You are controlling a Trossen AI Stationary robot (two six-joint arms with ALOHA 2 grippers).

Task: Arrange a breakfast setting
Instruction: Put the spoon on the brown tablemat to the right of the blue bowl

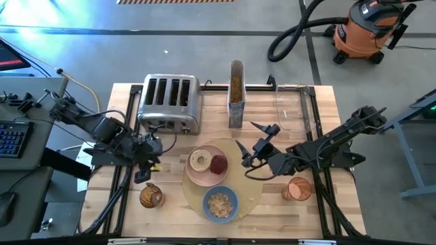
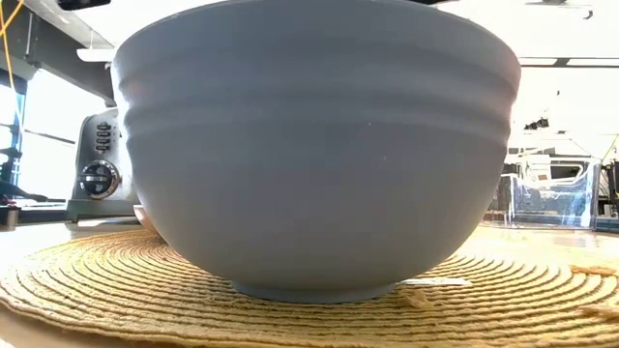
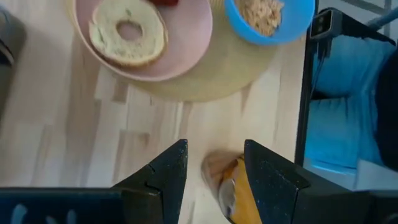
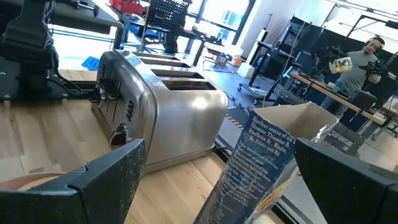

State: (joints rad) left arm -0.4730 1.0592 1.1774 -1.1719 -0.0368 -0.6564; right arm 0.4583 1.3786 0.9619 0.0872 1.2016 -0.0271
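Observation:
The round tan placemat (image 1: 252, 194) lies at the table's near middle. On it stand the pink plate (image 1: 197, 175), with the tan bagel (image 1: 201, 160) and the red fruit (image 1: 219, 164), and the blue bowl (image 1: 220, 203) of beige cereal flakes. The bowl (image 2: 319, 145) fills the low view. I cannot make out the spoon. My left gripper (image 1: 147, 171) is open, left of the plate and over a brown and yellow thing (image 3: 225, 183) on the table. My right gripper (image 1: 251, 143) is open above the mat's far right, facing the cereal container (image 4: 258, 168) and the toaster (image 4: 161, 118).
The steel toaster (image 1: 169, 103) stands at the far left, the tall cereal container (image 1: 236, 95) at the far middle and a clear bin (image 1: 293, 109) at the far right. An orange cup (image 1: 298, 188) stands right of the mat. A person (image 4: 360, 62) is in the room beyond the table.

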